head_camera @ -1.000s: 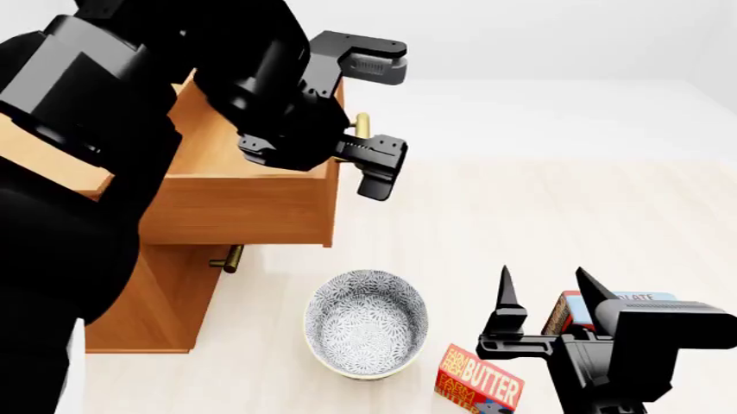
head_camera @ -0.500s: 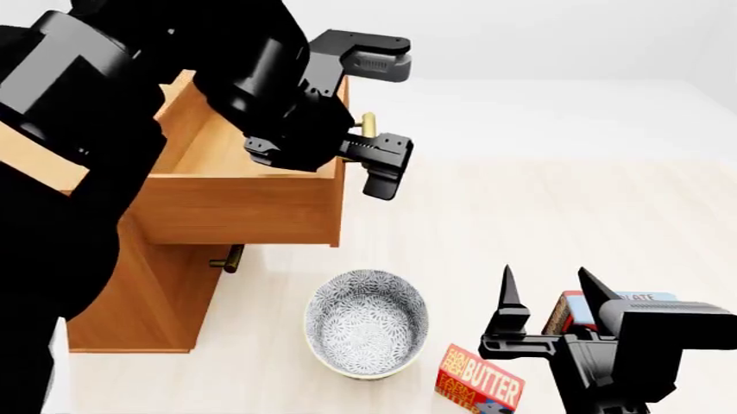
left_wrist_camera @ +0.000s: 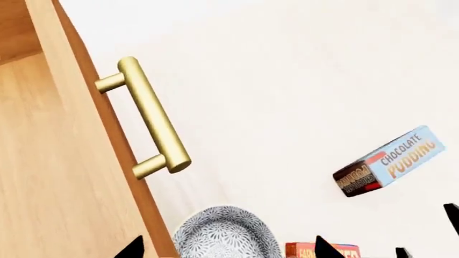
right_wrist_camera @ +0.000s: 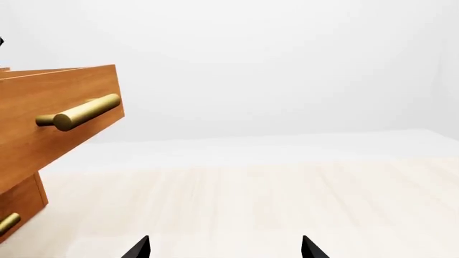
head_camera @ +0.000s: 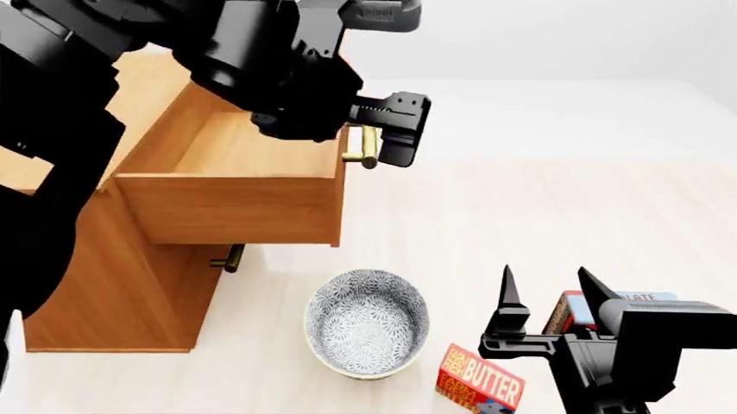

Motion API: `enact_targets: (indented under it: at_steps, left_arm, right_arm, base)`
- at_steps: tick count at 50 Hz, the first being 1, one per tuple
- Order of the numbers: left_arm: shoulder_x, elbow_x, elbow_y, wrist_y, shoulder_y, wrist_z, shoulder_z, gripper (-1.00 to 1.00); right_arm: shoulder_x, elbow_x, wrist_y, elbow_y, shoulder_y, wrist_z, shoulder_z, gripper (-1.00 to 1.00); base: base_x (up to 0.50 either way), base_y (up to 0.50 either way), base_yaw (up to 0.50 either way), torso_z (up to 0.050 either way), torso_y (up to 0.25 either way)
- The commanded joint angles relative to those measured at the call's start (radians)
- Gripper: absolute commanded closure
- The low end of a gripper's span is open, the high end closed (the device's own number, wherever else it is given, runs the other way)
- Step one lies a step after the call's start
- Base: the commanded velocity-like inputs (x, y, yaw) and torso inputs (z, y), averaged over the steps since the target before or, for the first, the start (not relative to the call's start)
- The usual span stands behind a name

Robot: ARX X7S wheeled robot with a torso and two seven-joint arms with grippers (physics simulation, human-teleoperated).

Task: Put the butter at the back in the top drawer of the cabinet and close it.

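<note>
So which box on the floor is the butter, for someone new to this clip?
Start at the wooden cabinet with its top drawer pulled open, then drop to the patterned bowl before it. The butter is the small red-orange carton with white lettering beside that bowl, unlike the dark-brown and blue pudding box farther off.

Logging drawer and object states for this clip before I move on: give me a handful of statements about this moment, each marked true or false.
1. The top drawer is pulled open and nothing shows inside it. True.
2. The butter already lies in the drawer. False: it sits on the floor beside the patterned bowl.
3. The right gripper is clamped on the butter. False: its jaws stand open above the floor, holding nothing.
4. The left gripper is close by the drawer's brass handle. True.
5. The chocolate pudding box lies on the floor, apart from the cabinet. True.
</note>
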Motion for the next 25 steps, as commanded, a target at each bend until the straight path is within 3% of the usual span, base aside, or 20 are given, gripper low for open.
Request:
enact_targets:
  at_steps: [1, 13, 25]
  left_arm:
    - [-0.043, -0.148, 0.089, 0.007, -0.021, -0.102, -0.127, -1.00]
    - [-0.211, -0.442, 0.453, 0.090, 0.058, -0.406, -0.220, -1.00]
    - [-0.376, -0.560, 0.789, 0.227, 0.124, -0.563, -0.305, -1.00]
  right_arm:
    - [0.002, 0.001, -0.002, 0.003, 0.001, 0.002, -0.003, -1.00]
    - [0.007, 0.001, 0.004, 0.005, 0.006, 0.005, -0.014, -1.00]
    - [0.010, 0.008, 0.005, 0.007, 0.011, 0.005, -0.019, -1.00]
  base:
    - [0.00, 0.00, 0.00, 0.000, 0.000]
    - [0.00, 0.00, 0.00, 0.000, 0.000]
    - [0.00, 0.00, 0.00, 0.000, 0.000]
